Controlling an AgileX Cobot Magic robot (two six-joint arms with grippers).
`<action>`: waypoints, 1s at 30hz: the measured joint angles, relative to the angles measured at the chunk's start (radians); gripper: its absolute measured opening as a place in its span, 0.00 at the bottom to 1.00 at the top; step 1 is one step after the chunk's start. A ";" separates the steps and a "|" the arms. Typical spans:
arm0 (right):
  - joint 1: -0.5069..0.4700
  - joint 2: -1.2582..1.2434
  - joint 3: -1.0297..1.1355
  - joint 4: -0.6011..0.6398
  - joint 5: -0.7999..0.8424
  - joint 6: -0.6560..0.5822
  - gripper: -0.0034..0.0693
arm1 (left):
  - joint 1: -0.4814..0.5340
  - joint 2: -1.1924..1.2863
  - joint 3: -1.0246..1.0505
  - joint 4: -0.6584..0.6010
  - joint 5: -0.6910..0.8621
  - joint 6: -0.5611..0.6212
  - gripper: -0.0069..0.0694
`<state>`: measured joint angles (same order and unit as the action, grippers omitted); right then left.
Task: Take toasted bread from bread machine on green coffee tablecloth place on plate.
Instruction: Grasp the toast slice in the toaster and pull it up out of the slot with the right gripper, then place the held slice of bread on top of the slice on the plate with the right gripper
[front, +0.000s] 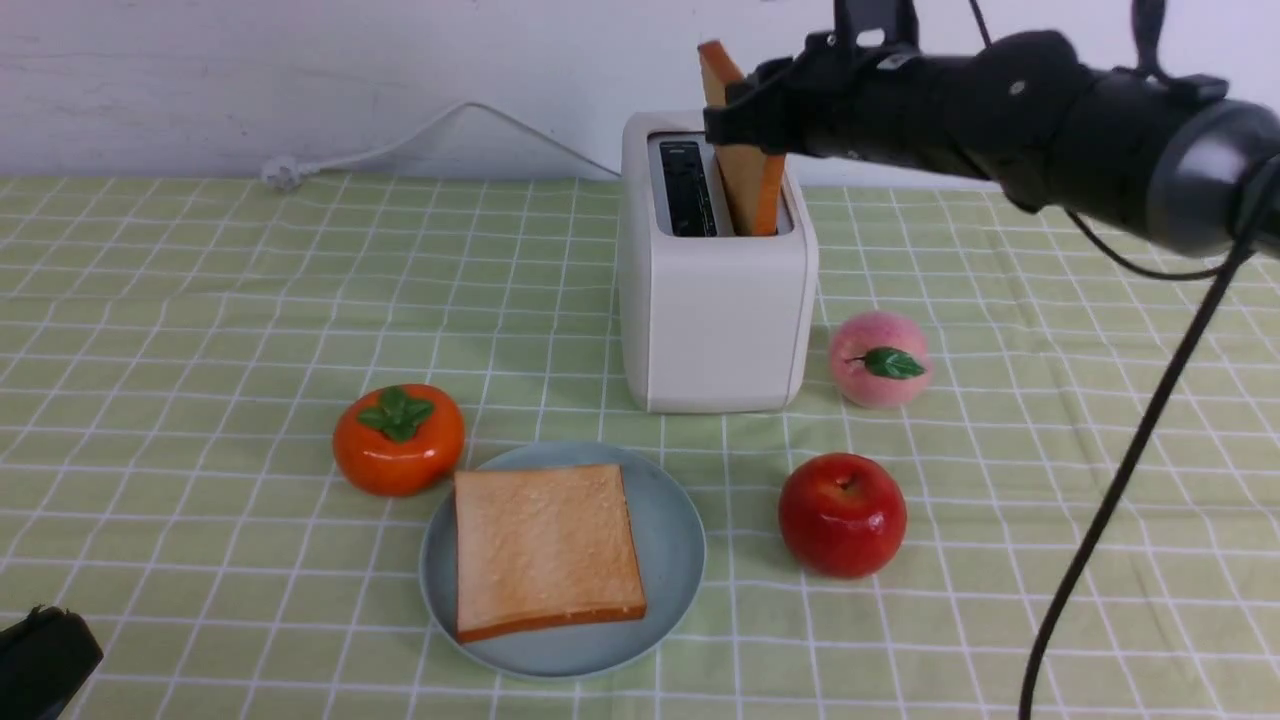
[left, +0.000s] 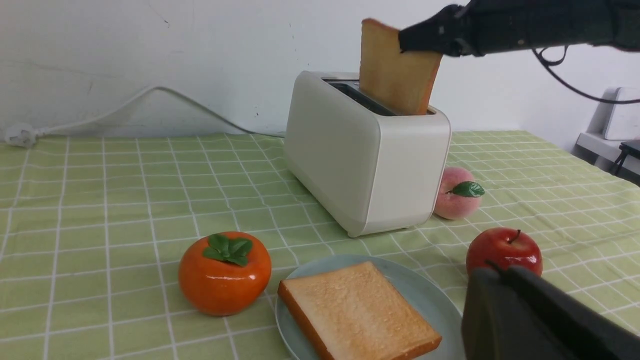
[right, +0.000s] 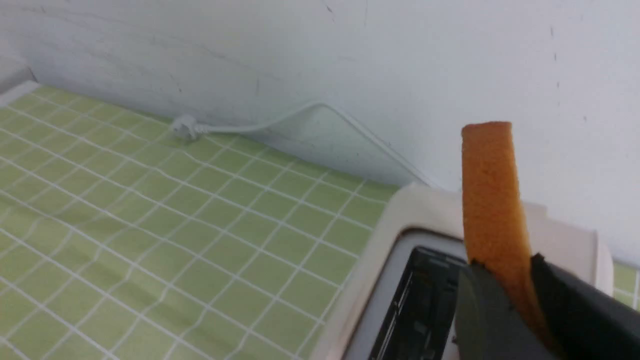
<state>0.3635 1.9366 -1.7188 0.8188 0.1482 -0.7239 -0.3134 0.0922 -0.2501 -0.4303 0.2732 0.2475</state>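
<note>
The cream-white bread machine (front: 715, 320) stands on the green coffee tablecloth (front: 200, 300). A slice of toasted bread (front: 745, 185) sticks up tilted from its right slot, lower end still inside. My right gripper (front: 735, 115) is shut on that slice's upper part; the right wrist view shows its crust edge (right: 492, 200) between the fingers. The left slot (front: 688, 190) is dark, with no slice showing. A second slice of toast (front: 545, 545) lies flat on the blue-grey plate (front: 680, 540) in front of the bread machine. My left gripper (front: 40, 660) is shut and holds nothing, high at the near left.
An orange persimmon (front: 398, 440) touches the plate's left rim. A red apple (front: 842, 515) sits right of the plate, a peach (front: 878, 360) beside the toaster's right side. The white cord and plug (front: 285, 172) lie along the back wall. A black cable (front: 1130, 460) hangs from the right arm.
</note>
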 joint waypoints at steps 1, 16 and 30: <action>0.000 -0.015 0.000 0.000 0.005 0.000 0.19 | 0.000 0.000 0.000 0.000 0.000 0.000 0.07; 0.000 -0.308 0.025 0.032 0.777 0.144 0.19 | 0.000 0.000 0.000 0.000 0.000 0.000 0.07; 0.050 0.034 0.156 0.450 0.813 0.043 0.19 | 0.000 0.000 0.000 -0.001 0.000 0.000 0.07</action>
<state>0.4131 1.9701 -1.5628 1.2692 0.9615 -0.6804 -0.3134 0.0922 -0.2501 -0.4312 0.2732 0.2475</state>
